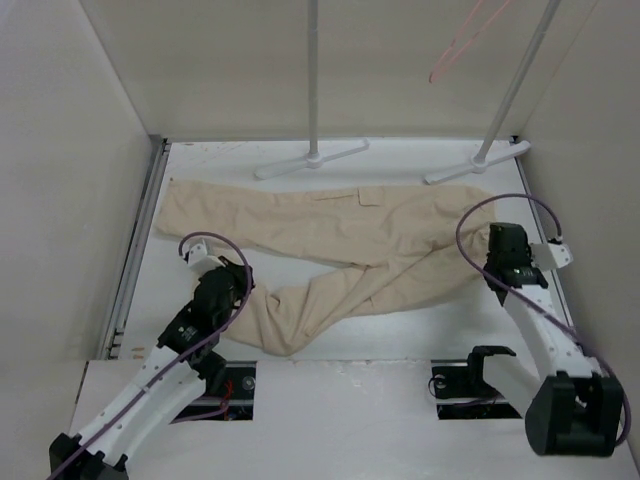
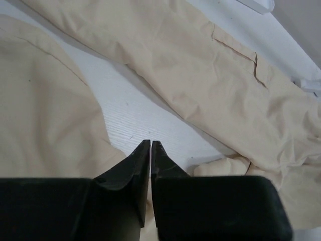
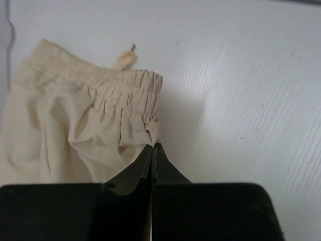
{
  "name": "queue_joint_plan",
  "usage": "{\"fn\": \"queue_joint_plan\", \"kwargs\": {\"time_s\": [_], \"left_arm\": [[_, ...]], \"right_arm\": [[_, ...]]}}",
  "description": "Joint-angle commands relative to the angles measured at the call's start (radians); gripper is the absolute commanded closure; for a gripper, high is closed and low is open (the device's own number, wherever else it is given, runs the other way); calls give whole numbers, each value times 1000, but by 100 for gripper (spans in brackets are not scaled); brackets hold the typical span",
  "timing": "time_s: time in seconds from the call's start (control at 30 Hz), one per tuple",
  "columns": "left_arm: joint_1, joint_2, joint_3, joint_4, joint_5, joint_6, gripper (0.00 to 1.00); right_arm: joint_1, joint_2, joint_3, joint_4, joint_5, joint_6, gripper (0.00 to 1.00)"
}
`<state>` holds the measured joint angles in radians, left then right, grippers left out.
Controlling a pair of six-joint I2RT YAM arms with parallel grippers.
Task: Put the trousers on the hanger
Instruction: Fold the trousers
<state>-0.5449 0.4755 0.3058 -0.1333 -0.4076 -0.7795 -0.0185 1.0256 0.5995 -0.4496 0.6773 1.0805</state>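
Observation:
The beige trousers (image 1: 340,235) lie flat across the white table, waist to the right and one leg folded back toward the near left. High at the back right, the pink hanger (image 1: 463,40) hangs from the rack. My left gripper (image 1: 241,287) is above the folded leg's edge. In the left wrist view its jaws (image 2: 151,143) are closed, with beige cloth (image 2: 45,110) showing in the slit between them. My right gripper (image 1: 494,268) is at the waist end. Its jaws (image 3: 153,145) are shut on a corner of the gathered elastic waistband (image 3: 128,98).
Two grey-white rack poles (image 1: 313,75) (image 1: 520,80) rise from flat feet at the back of the table. Plain walls close in the left, back and right sides. Purple cables loop off both wrists.

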Motion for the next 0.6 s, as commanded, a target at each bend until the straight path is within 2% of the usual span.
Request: {"fn": "queue_joint_plan", "kwargs": {"time_s": [0.0, 0.1, 0.13, 0.27, 0.3, 0.37, 0.47, 0.57], "left_arm": [[27, -64, 52, -72, 12, -40, 99], [76, -71, 96, -187, -22, -12, 98], [104, -51, 125, -254, -46, -9, 93], [226, -23, 179, -412, -126, -3, 59], [254, -9, 187, -433, -140, 0, 50], [285, 55, 184, -425, -174, 13, 37], [322, 197, 168, -347, -207, 19, 33], [351, 331, 154, -220, -209, 29, 35]], "right_arm": [[-72, -157, -49, -35, 74, -114, 100], [-139, -254, -102, 63, 1, -157, 100], [-148, -265, -115, 87, -18, -160, 100], [-156, -269, -159, 205, -100, -162, 100], [-151, -268, -168, 228, -117, -159, 100], [-139, -268, -184, 278, -137, -160, 100], [-94, -260, -196, 330, -165, -166, 100], [-61, -265, -208, 362, -191, -180, 99]]}}
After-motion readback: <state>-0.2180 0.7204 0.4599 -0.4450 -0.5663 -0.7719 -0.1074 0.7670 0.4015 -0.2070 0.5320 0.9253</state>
